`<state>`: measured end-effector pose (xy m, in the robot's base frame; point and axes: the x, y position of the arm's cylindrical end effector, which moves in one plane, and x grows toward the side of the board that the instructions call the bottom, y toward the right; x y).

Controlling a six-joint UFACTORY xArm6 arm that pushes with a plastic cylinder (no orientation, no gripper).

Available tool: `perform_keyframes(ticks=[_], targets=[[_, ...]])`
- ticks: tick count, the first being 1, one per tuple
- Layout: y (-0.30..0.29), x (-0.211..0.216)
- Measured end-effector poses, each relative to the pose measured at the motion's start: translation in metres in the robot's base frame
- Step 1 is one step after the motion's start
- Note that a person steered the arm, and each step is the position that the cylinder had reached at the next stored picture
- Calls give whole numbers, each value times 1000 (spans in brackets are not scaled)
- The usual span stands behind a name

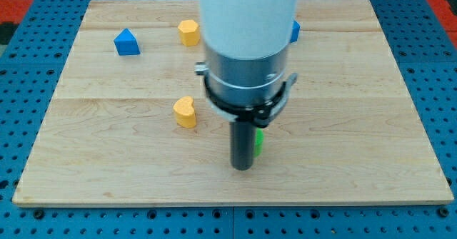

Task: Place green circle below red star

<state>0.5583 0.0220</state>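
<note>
Camera view: your rod shows its tip, no pincer shows; green block [258, 142] peeks beside it lower centre, awaiting pushing.

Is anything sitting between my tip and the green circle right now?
Nothing visible. My tip sits right against the green block, which peeks out on the rod's right side, mostly hidden. The yellow heart lies off to the view's left. The red star does not show.
</note>
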Motion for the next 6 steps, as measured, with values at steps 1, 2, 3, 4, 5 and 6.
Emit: perform_keyframes(ticks=[1,2,3,4,5,6], targets=[[8,-7],[2,-9],[-15,-35],[-26,-64],[-26,-65],[-17,-65]])
